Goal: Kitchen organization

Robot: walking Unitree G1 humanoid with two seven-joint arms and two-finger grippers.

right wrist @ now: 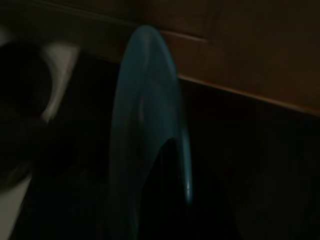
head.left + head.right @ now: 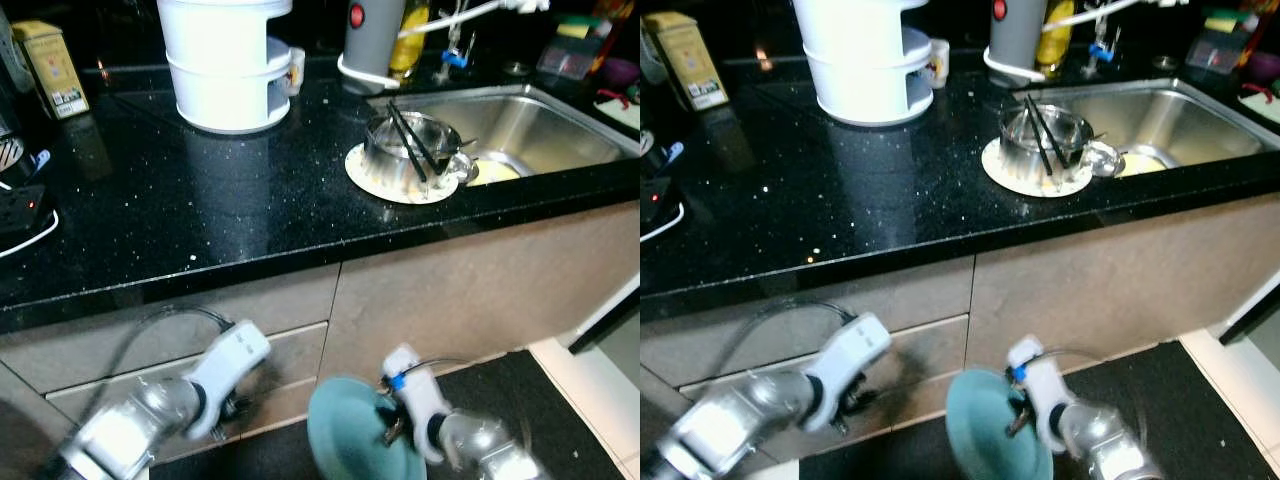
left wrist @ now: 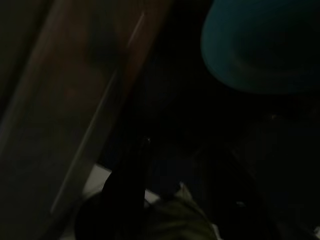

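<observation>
My right gripper is shut on a teal plate, held low in front of the cabinet doors, below the counter edge. The right wrist view shows that teal plate edge-on, with a black finger pressed against its face. My left gripper hangs low by the drawer fronts. On the black counter at the sink's edge, a steel pot with black utensils sits on a white plate.
A steel sink is set into the counter at the right. A white stacked appliance stands at the back, with a grey kettle beside it and a yellow box at the far left. A dark mat covers the floor.
</observation>
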